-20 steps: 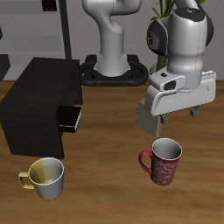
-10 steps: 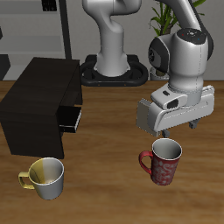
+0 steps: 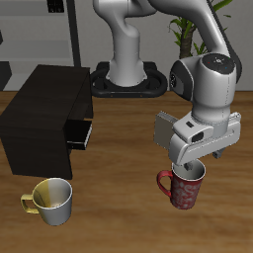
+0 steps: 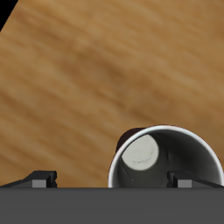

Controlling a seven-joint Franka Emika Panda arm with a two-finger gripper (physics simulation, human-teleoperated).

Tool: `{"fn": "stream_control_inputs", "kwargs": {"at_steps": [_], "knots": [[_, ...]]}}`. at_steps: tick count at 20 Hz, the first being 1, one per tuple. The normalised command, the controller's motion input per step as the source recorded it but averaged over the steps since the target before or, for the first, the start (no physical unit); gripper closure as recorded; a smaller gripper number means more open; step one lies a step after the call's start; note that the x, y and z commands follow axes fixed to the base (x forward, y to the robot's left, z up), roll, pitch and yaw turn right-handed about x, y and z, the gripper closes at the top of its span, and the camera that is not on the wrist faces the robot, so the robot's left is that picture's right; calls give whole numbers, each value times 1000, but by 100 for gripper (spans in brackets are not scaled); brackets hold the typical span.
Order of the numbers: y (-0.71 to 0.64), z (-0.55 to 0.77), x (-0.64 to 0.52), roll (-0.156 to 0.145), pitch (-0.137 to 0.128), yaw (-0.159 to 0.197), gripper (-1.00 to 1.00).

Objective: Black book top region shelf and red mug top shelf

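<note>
The red mug [image 3: 182, 188] stands upright near the table's front edge, with mottled red walls and a whitish inside [image 4: 163, 159]. My gripper [image 3: 191, 168] hangs open just above its rim. In the wrist view the fingertips [image 4: 39, 179] stand wide apart, and my gripper [image 4: 112, 180] has one side of the mug's rim between them. The shelf [image 3: 44, 111], a blackish-brown cabinet with a flat top and a side slot, stands across the table from the mug. The black book stands behind the red mug, partly hidden by my gripper.
A yellow-and-cream mug [image 3: 51, 199] sits near the front edge, in front of the shelf. A tall grey rack [image 3: 59, 35] stands behind the shelf. The robot's base [image 3: 126, 79] and a plant [image 3: 184, 22] are at the back.
My gripper has come down and moved slightly toward the front edge, from well above the red mug to its rim. The mugs and the shelf have not moved.
</note>
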Motion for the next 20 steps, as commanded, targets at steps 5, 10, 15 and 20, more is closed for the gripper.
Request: {"fn": "stream_control_inputs", "kwargs": {"at_steps": [5,10,15,20], "knots": [[14,-308,12,10,51,-3,-100],[-16,-239,-8,-20,18,14,100],[-66,-84,-2,9,29,-9,100],[-130,62,4,-29,-2,-7,100]]}}
